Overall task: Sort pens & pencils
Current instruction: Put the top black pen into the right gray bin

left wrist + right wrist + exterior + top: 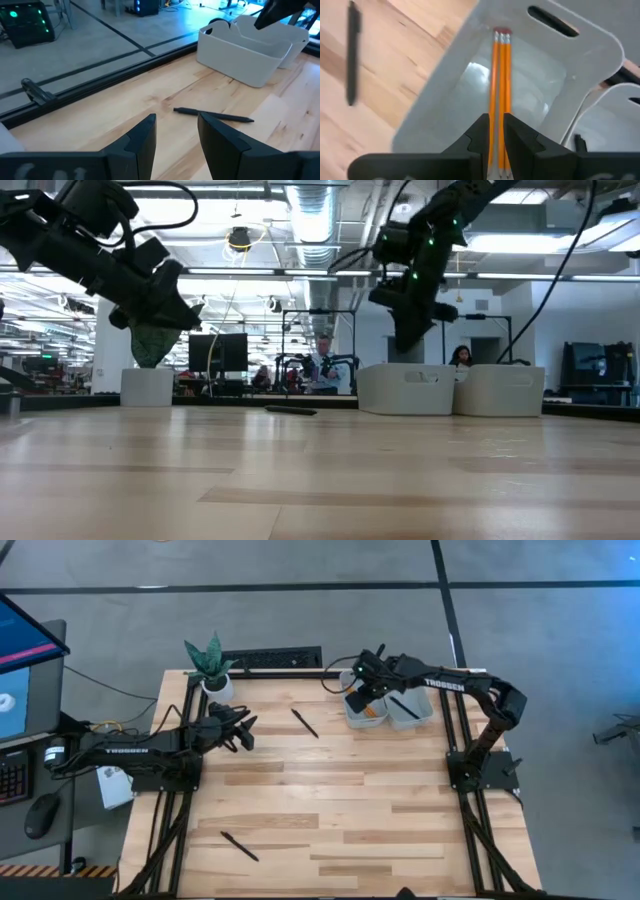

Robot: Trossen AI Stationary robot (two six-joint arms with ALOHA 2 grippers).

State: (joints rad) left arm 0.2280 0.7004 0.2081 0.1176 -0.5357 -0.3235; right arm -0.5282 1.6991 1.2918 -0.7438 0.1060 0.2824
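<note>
Right gripper (pixel 495 131) above left white bin (pixel 362 712) at far right of tabletop (pixel 330 810); jaws nearly closed, holding nothing; pencils (pixel 499 90) lie in this bin. Right white bin (pixel 412 708) touching beside it, one pen (pixel 403 706) inside. Left gripper (pixel 176 131) hovers at far left, near potted plant (pixel 210 662); jaws partly open, holding nothing. Second pen (pixel 304 723) lies on tabletop between grippers. Third pen (pixel 239 846) lies at near left, well apart.

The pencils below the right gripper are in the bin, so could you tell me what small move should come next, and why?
Probably move the right gripper away from the bin toward a pen on the tabletop. It holds nothing, and the pencils already lie inside the white bin, so the loose pens are left to sort.
</note>
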